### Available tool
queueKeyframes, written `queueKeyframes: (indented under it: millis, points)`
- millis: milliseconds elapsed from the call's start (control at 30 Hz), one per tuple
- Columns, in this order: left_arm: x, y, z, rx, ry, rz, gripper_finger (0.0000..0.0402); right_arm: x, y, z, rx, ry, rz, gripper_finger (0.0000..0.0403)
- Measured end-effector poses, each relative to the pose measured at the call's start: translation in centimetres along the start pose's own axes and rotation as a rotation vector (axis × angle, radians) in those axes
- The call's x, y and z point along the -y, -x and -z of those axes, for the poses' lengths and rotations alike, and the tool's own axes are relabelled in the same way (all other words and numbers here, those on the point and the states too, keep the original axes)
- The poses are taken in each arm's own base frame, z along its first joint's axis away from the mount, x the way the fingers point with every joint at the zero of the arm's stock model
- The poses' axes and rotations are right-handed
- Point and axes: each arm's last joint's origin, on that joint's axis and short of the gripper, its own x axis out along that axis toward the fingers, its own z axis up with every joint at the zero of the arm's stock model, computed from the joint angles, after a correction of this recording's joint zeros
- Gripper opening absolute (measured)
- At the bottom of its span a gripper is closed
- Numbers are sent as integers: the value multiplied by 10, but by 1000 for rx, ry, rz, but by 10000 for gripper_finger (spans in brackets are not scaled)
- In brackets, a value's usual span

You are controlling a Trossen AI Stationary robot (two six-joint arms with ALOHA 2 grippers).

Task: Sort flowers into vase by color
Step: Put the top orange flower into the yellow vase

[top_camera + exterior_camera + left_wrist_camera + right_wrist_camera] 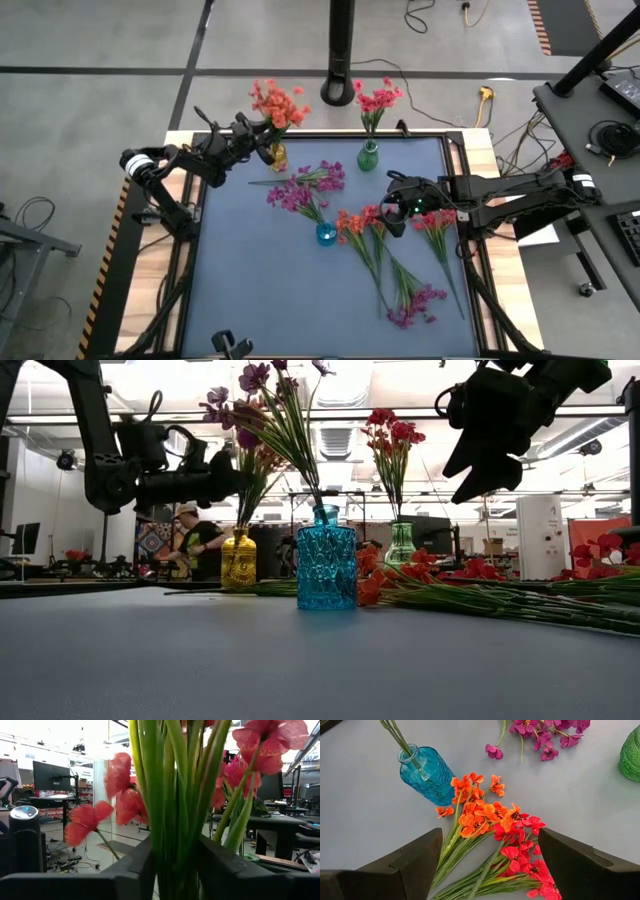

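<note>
Flowers already stand in my three vases: orange in the yellow vase (277, 155), red in the green vase (368, 157), purple in the blue vase (326, 234). Loose sprigs (385, 262) still lie on the desk (250, 280). My left gripper (262, 138) has its fingers loosely around the orange stems; the right gripper (398, 208) hovers, fingers spread, empty.

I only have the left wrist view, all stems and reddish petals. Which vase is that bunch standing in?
Observer: The yellow vase, on the left arm's side; the left gripper is at its orange flowers.
Operator: Where's the right arm?
Observer: The right gripper hovers open over loose orange sprigs and red sprigs lying on the mat.
Operator: Any purple sorted?
Observer: Some stand in the blue vase; other purple sprigs lie on the mat.
</note>
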Motion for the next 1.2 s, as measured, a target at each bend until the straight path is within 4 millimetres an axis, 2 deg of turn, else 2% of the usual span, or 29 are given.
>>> queueKeyframes:
  millis: [267, 500, 900, 1200]
  points:
    - [3, 12, 3, -31, -23, -3, 196, 0, 0, 0, 0, 2, 0, 320]
    - [6, 23, 7, -64, -25, -7, 242, 0, 0, 0, 0, 9, 0, 320]
    - [7, 40, 15, -120, -57, -98, 279, 0, 0, 0, 0, 9, -1, 320]
    - [11, 55, 21, -172, -42, -101, 288, 0, 0, 0, 0, 12, 0, 320]
